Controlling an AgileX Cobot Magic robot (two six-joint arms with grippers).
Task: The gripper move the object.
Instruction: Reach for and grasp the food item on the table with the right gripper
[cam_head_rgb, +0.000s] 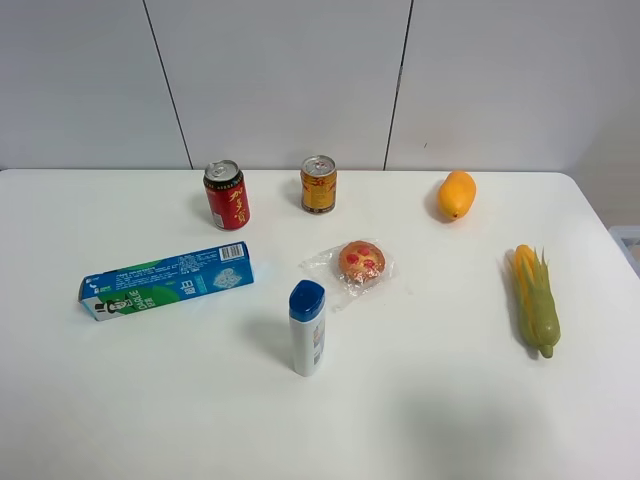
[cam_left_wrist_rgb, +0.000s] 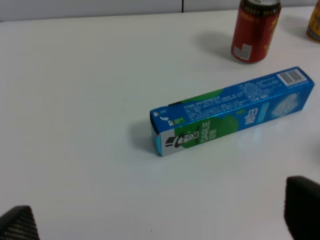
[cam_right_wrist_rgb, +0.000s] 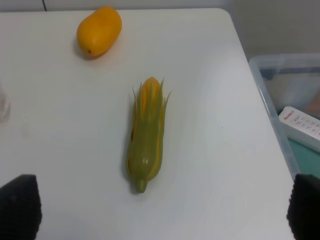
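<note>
The object, a small round golden-brown bun with red spots (cam_head_rgb: 361, 262) in crinkly clear wrap, lies near the middle of the white table (cam_head_rgb: 450, 400). It shows whole only in the exterior high view. Neither arm shows in that view. In the left wrist view my left gripper (cam_left_wrist_rgb: 160, 217) is open, its black fingertips (cam_left_wrist_rgb: 302, 207) wide apart above bare table near a blue toothpaste box (cam_left_wrist_rgb: 232, 112). In the right wrist view my right gripper (cam_right_wrist_rgb: 162, 207) is open, its fingertips (cam_right_wrist_rgb: 19, 205) either side of a corn cob (cam_right_wrist_rgb: 146, 132). Both are empty and far from the bun.
A red can (cam_head_rgb: 227, 194) and a golden can (cam_head_rgb: 318, 184) stand at the back. An orange mango (cam_head_rgb: 456, 194) lies back right, the corn cob (cam_head_rgb: 534, 298) at right, the toothpaste box (cam_head_rgb: 167, 280) at left. A white bottle with a blue cap (cam_head_rgb: 307, 327) stands in front of the bun. A clear bin (cam_right_wrist_rgb: 290, 100) sits past the table's right edge.
</note>
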